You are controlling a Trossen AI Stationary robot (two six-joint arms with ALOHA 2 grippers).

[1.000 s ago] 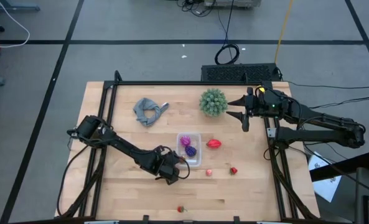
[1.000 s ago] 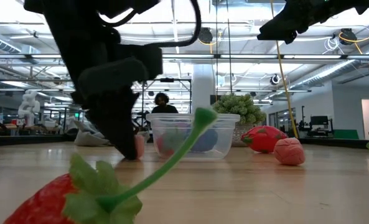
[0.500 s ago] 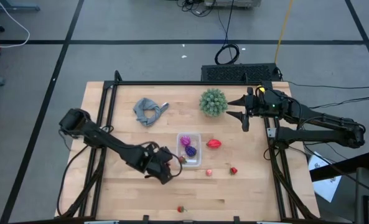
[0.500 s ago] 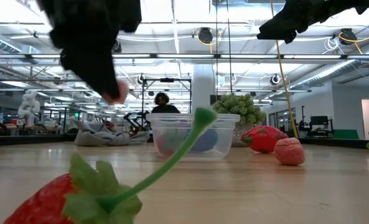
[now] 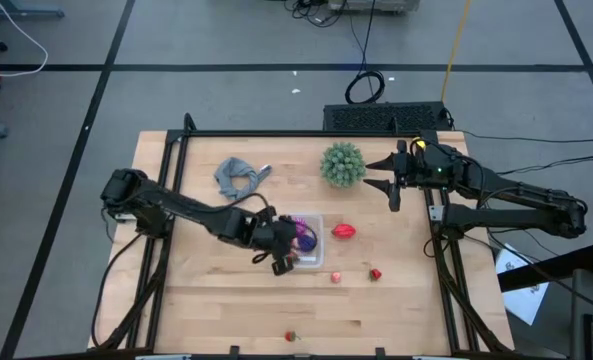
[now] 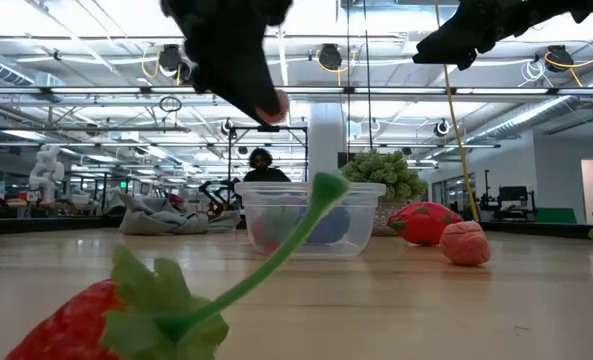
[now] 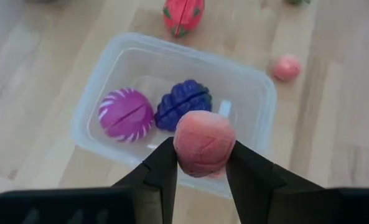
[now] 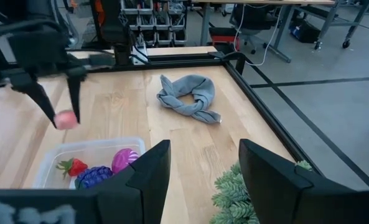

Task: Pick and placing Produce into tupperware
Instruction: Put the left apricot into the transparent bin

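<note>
The left arm's tool hangs above the near edge of the small clear plastic rectangular container with rounded corners, its two dark fingers clenched on a round pink toy fruit. In the low view the same pink fruit shows raised well clear of the wooden worktop, higher than the container's rim.

Inside the container lie a magenta, white-striped round toy vegetable and a dark purple ridged toy fruit, touching one another. The right wrist view also shows a small red strawberry with green leaves in the container beside the purple piece.

Outside it, on the worktop, a red toy fruit with a green tip lies just beside the container on the side toward the right arm. A small pink ball and a small red piece rest nearer the front edge, apart from each other. Another red strawberry with a long green stem lies at the front edge of the worktop, well apart from the rest.

A crumpled grey cloth and a round spiky green plant sit toward the back of the worktop. The right arm's tool waits raised just beside the plant, its fingers partly open and holding nothing.
</note>
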